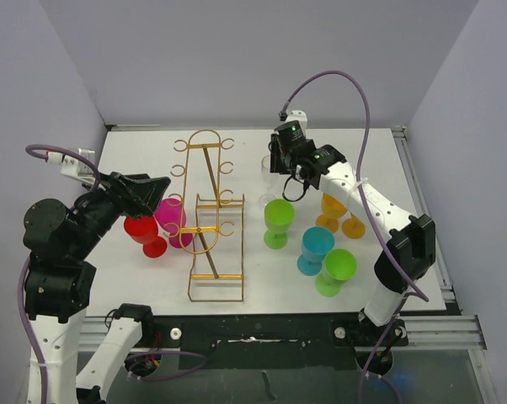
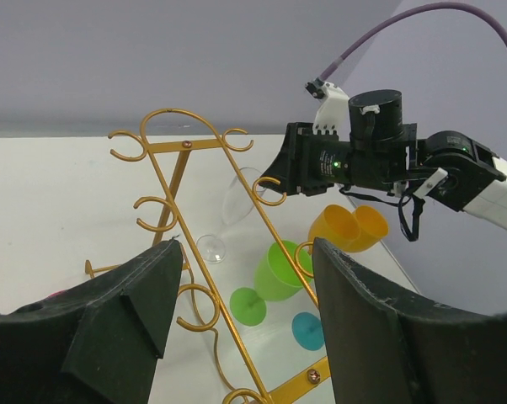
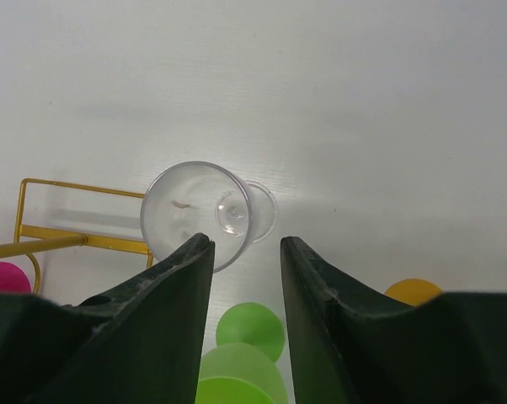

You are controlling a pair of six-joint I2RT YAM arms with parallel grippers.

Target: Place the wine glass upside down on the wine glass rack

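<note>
While the right pincer (image 3: 245,242) hangs over the far part of the white table (image 1: 363,151), its two black fingers stand apart and no contact with any object is visible. Just in front of its fingertips stands the clear wine glass (image 3: 199,206), upright on its foot, mouth up; the bowl is transparent down to its bottom. To the left of this pincer stands the tall gold wire wine glass rack (image 1: 210,220), apart from the glass. On the near side of the pincer stand a lime-green plastic goblet (image 1: 279,220), mouth up, and two orange goblets (image 1: 336,210). The left pincer (image 1: 157,192) is spread wide and grips nothing. A red goblet (image 1: 144,231) and a magenta goblet (image 1: 174,220) sit far below its fingertips.
</note>
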